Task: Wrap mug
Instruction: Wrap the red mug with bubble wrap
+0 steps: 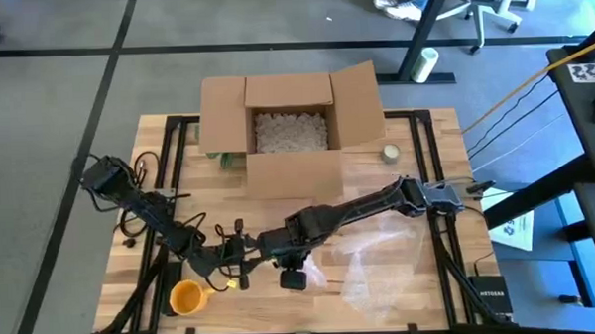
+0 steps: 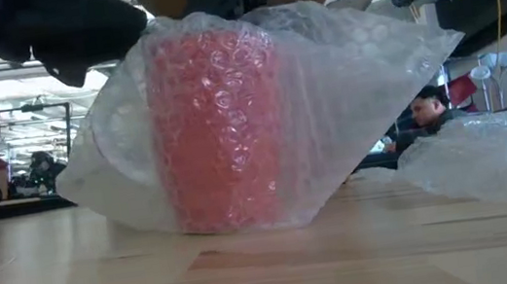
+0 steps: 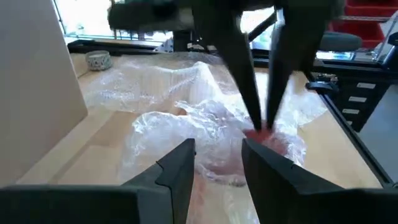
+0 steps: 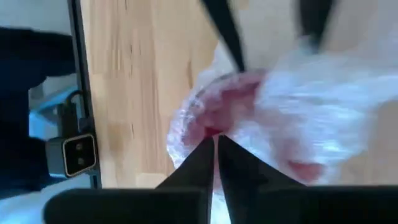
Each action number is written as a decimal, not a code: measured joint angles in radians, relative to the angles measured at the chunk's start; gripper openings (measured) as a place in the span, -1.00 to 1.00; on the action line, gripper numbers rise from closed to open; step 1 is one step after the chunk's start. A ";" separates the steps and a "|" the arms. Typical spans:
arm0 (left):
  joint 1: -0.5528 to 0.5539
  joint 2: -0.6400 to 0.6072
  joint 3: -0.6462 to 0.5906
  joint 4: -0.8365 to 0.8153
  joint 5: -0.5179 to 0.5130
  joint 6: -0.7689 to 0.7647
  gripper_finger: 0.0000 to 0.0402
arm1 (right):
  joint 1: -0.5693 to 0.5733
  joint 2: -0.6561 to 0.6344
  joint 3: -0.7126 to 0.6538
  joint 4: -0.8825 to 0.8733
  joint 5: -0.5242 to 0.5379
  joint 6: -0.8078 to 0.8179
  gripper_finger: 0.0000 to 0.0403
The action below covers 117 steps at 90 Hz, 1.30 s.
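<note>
So the mug (image 2: 219, 127) is a red one, standing upright on the wooden table (image 1: 401, 292) near the front edge, and it's already got bubble wrap (image 2: 327, 103) draped over and around it. In the low view you can see the red showing right through the bubbles, with the wrap flaring out to both sides at the table.

The right gripper (image 4: 215, 146) is directly over the mug, fingers pressed together, pinching the bubble wrap at the mug's rim. In the left wrist view you can see its two dark fingers (image 3: 249, 93) coming down to a point right on the red edge.

The left gripper (image 3: 217, 155) sits just beside the wrapped mug, at about 9 o'clock from it in the overhead shot, with its fingers spread and not touching anything I can make out.

Other stuff on the table: an open cardboard box (image 1: 289, 128) full of packing peanuts at 12 o'clock, a yellow cup (image 1: 187, 298) at roughly 8 o'clock from the mug near the front-left corner, more loose bubble wrap spread toward 3 o'clock, and a small roll of tape (image 1: 390, 153) by the box's right flap.
</note>
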 joint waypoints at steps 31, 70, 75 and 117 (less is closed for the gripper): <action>-0.033 0.001 0.000 0.015 0.000 -0.014 -0.42 | -0.003 -0.009 -0.001 0.012 0.236 -0.051 -1.00; -0.127 0.001 0.000 0.013 -0.001 -0.127 -0.42 | 0.005 0.030 -0.071 0.045 0.105 -0.028 -1.00; -0.139 0.001 0.000 -0.001 -0.001 -0.154 -0.42 | 0.005 0.027 -0.091 0.084 0.094 -0.028 -1.00; -0.176 0.001 0.000 -0.244 -0.045 -0.405 -0.42 | 0.004 0.025 -0.306 0.315 0.041 -0.009 -1.00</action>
